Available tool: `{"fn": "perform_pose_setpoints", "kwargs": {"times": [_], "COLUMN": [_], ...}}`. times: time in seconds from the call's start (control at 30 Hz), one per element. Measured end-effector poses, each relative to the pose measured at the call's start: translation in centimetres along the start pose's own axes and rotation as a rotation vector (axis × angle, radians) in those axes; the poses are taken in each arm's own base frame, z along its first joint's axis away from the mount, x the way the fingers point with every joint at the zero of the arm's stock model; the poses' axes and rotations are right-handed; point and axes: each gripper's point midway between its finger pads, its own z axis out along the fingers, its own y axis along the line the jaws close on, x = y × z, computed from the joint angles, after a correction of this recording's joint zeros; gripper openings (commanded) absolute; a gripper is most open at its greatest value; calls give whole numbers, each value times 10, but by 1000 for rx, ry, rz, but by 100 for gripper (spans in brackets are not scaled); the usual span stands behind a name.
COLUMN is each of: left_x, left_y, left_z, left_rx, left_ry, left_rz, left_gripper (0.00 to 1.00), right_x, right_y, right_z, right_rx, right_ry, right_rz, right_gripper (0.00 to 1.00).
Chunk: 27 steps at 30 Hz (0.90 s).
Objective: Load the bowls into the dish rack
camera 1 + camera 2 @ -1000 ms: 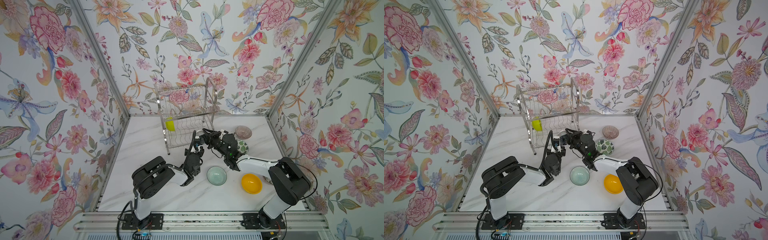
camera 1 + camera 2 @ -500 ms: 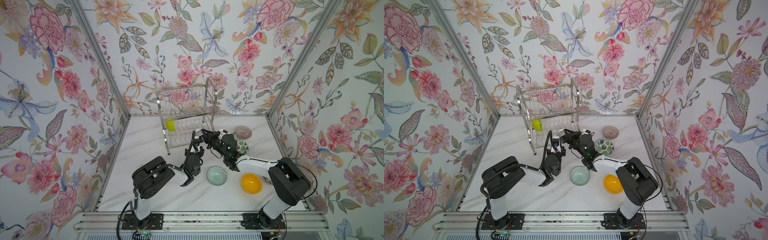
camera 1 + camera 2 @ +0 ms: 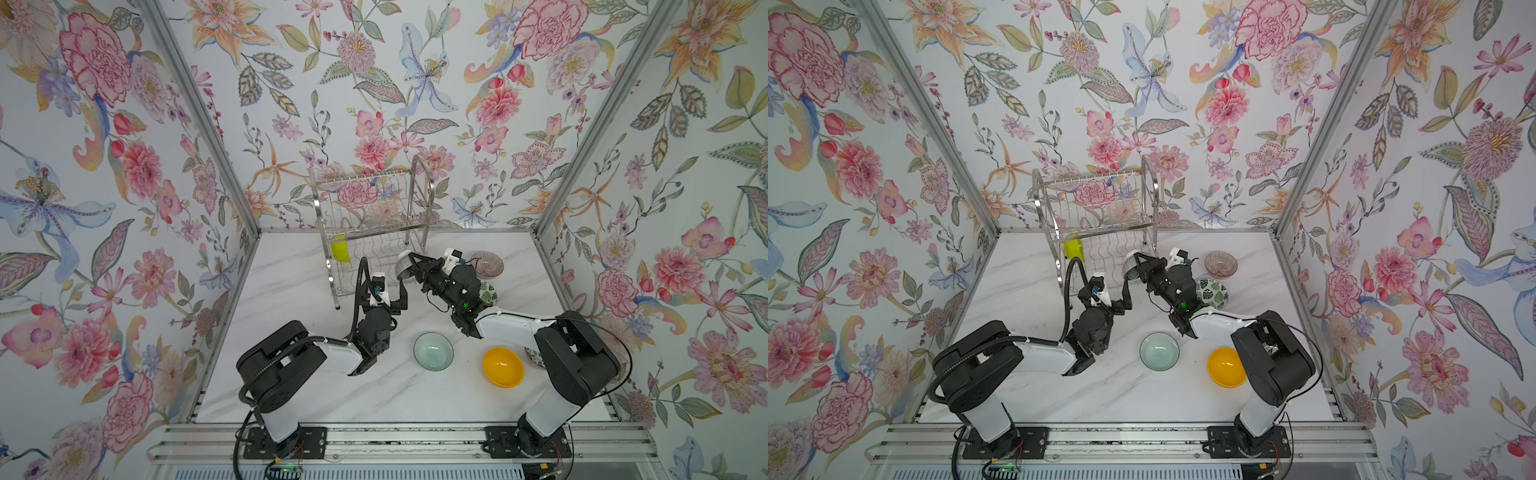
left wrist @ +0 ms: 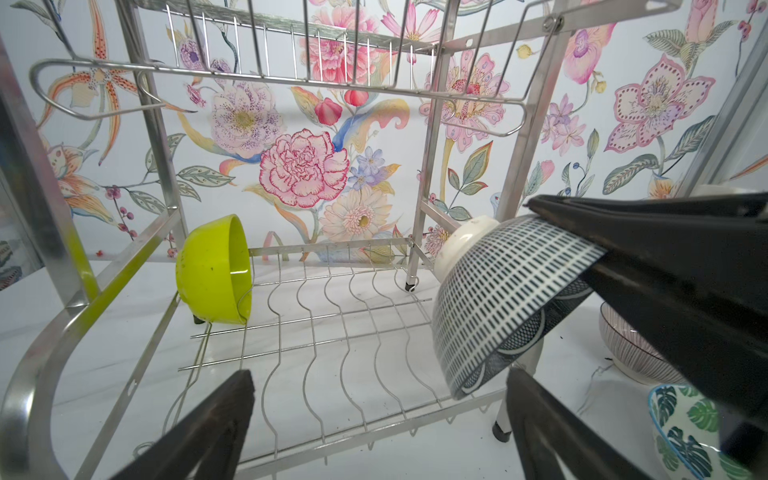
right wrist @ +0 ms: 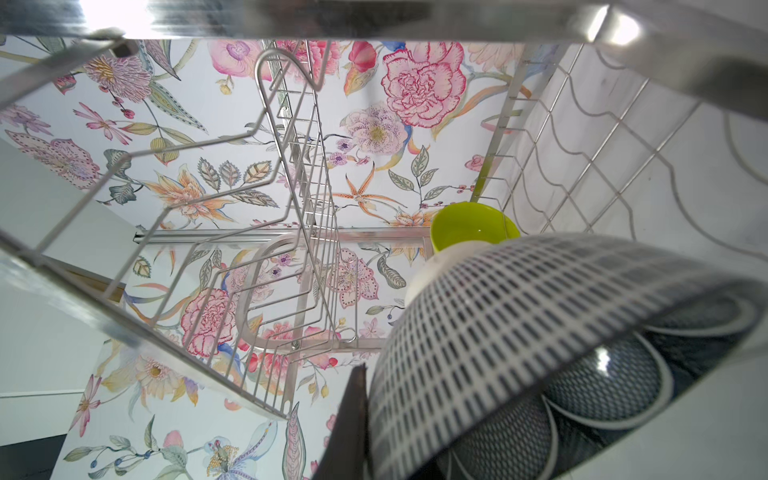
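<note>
Custody of the dash-patterned bowl (image 3: 401, 267) is changing arms just in front of the dish rack (image 3: 424, 187). A second ago the left pincer (image 4: 380, 386) was closed on it. Now its two dark fingers (image 4: 216, 419) are standing spread wide, one of them just beside the rim, and I cannot tell whether it is brushing it. The right pincer (image 3: 416, 262) has closed meanwhile and is pinching the bowl's rim, one finger outside and one inside.

The bowl is hanging tilted just below centre in both top views, at the rack's right front corner and not yet on any wire. To my eye the right arm is becoming the one to slot it into the lower tier, and the left is coming free to fetch another.

A lime bowl (image 3: 340, 251) is already standing on edge at the lower tier's left end. Waiting on the table (image 3: 299, 291) are the glassy green bowl (image 3: 433, 351) and yellow bowl (image 3: 503, 367) lower right of centre. The leaf-print bowl (image 3: 488, 293) and ribbed bowl (image 3: 487, 263) are sitting farther back, by the right arm.

From above, the grip is looking too small to read. The left wrist view is showing the spread fingers and the bare wavy wires ahead. The right wrist view is showing the bowl's dark scalloped inside.
</note>
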Motion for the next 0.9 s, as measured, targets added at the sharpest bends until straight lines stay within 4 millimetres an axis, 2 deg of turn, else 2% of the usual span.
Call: {"fn": "perform_pose_setpoints", "kwargs": {"times": [0.23,0.37,0.47,0.57,0.73,0.8,0.9], "left_x": [-24,-31,-29,-32,-42,-42,-36], "left_y": [13,27,45,60,74,79,87], "left_z": [-5,-15,-23,-30,-37,-38,-39], "left_rx": [71,97,95,85,88,90,78], "left_ry": [100,162,210,241,260,278,315], "left_rz": [-110,-165,-200,-226,-285,-321,-362], "left_gripper": [99,99,99,99,99,99,99], "right_x": [4,17,32,46,65,72,80], "right_y": [2,15,21,14,-14,-26,-32], "right_z": [1,6,9,14,22,24,32], "right_rx": [-3,-43,-87,-115,-121,-118,-128], "right_ry": [92,175,247,320,422,460,499], "right_rz": [-188,-334,-447,-544,-652,-687,-733], "right_gripper": [0,0,0,0,0,0,0]}}
